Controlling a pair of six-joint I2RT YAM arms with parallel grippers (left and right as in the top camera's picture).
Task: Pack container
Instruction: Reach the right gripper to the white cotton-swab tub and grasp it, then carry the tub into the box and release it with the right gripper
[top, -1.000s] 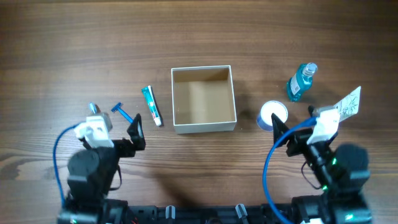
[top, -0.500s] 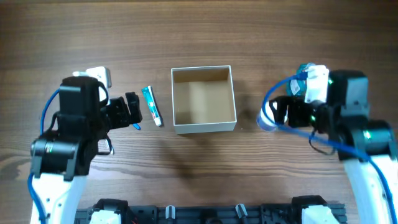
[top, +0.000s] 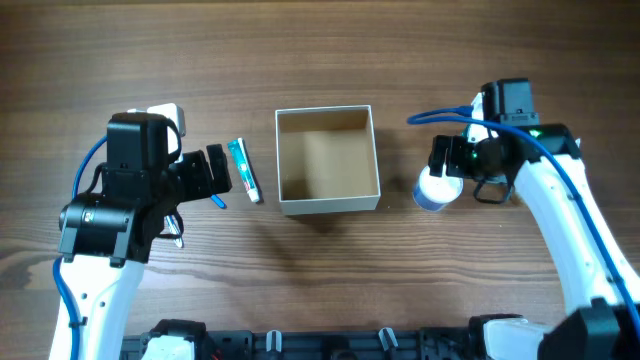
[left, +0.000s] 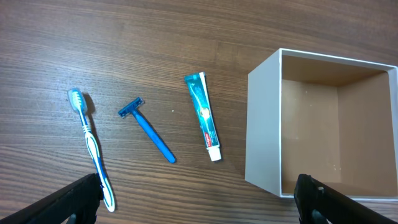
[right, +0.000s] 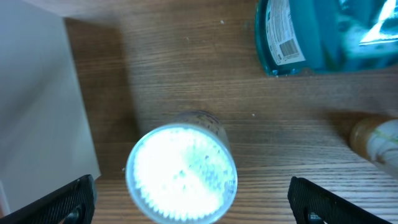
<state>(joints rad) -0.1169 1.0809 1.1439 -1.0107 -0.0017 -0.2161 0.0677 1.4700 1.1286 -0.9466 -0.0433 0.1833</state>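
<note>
The container (top: 330, 204), a square white box with a tan inside, stands mid-table and holds nothing; its white wall also shows in the left wrist view (left: 261, 134). My left gripper (top: 213, 172) is open and empty, hovering left of the box above a toothpaste tube (top: 243, 170). The left wrist view, with the gripper (left: 199, 208), shows a toothbrush (left: 90, 146), a blue razor (left: 148, 129) and the toothpaste (left: 204, 116). My right gripper (top: 442, 166) is open above a white-lidded blue jar (top: 432, 192). In the right wrist view the gripper (right: 196, 204) straddles the jar (right: 181, 168) from above.
A blue mouthwash bottle (right: 311, 34) lies beyond the jar, and a small tan-capped item (right: 373, 138) is to its right. The container's wall (right: 37, 99) is close on the jar's left. In the overhead view my arms hide the toothbrush and the bottle.
Both arms have swung out from the table's front edge: the left over the items left of the box, the right over the jar. No object has moved.
</note>
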